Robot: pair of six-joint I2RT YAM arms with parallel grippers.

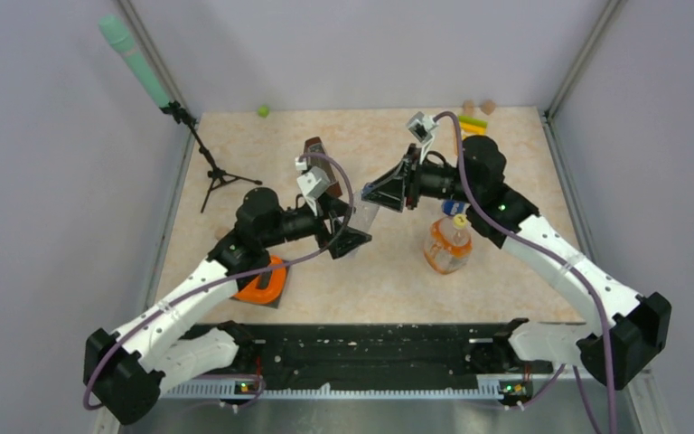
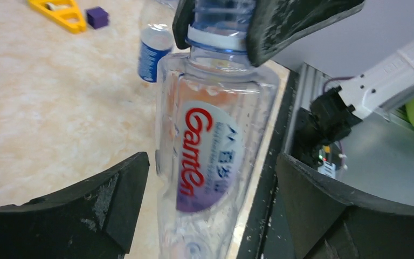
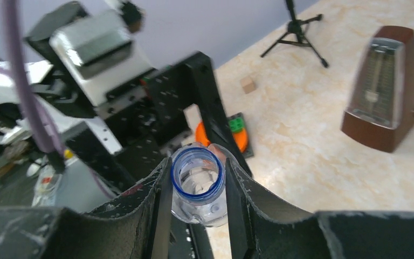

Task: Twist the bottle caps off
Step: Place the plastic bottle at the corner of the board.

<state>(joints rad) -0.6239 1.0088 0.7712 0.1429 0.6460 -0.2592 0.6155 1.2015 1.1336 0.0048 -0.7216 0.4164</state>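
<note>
A clear slim bottle (image 1: 364, 217) with a red "Ganten" label (image 2: 210, 156) hangs in the air between both grippers. My right gripper (image 1: 378, 193) is shut on its neck (image 3: 198, 186). The mouth still has its see-through blue cap on. My left gripper (image 2: 210, 216) is open around the bottle's body, and its fingers (image 2: 113, 199) stand a little off the sides. The squat orange-tinted bottle (image 1: 445, 246) stands on the table with a yellow cap (image 1: 460, 220). A slim bottle with a blue label (image 2: 152, 51) stands behind. No loose caps show.
A brown metronome (image 1: 314, 149) stands behind the grippers and also shows in the right wrist view (image 3: 385, 89). An orange holder (image 1: 262, 282) lies under the left arm. A microphone tripod (image 1: 212, 172) stands at the left. A yellow frame (image 2: 59, 12) and a purple block (image 2: 97, 17) lie at the back.
</note>
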